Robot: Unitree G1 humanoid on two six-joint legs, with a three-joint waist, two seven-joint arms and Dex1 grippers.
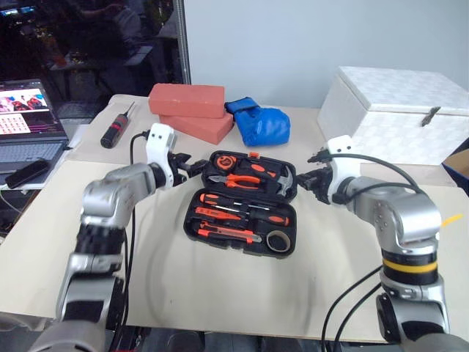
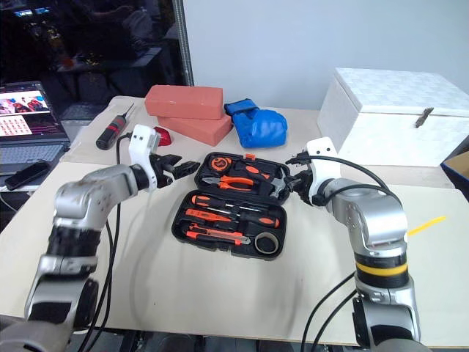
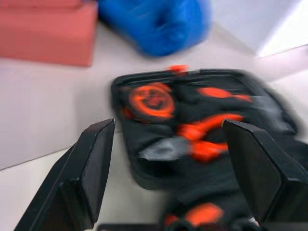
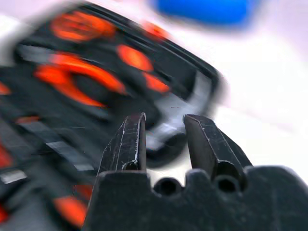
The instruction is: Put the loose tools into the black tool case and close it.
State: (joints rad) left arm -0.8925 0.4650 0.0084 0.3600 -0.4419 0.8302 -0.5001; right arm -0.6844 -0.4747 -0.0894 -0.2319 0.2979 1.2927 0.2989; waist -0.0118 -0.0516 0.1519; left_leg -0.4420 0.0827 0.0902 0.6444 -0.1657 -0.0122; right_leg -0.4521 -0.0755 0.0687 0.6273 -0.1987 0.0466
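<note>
left gripper [image 1: 192, 167] hangs just beside the far-left corner of the black tool case [image 1: 245, 202], jaws spread wide and empty. the case lies open mid-table, its long axis running left to right, screwdrivers [image 1: 242, 215], knife and tape ring [image 1: 278, 240] already seated in the near half. right gripper [image 1: 306, 178], partly parted and holding nothing, sits just beside the far-right edge. both flank the far half, equally near; folding it toward the near side looks next.

A lab or workshop corner; a pale bench [image 1: 220, 293] carries a laptop [image 1: 29, 125], red bricks [image 1: 187, 100] and a white box [image 1: 396, 110]; dark glass behind.
</note>
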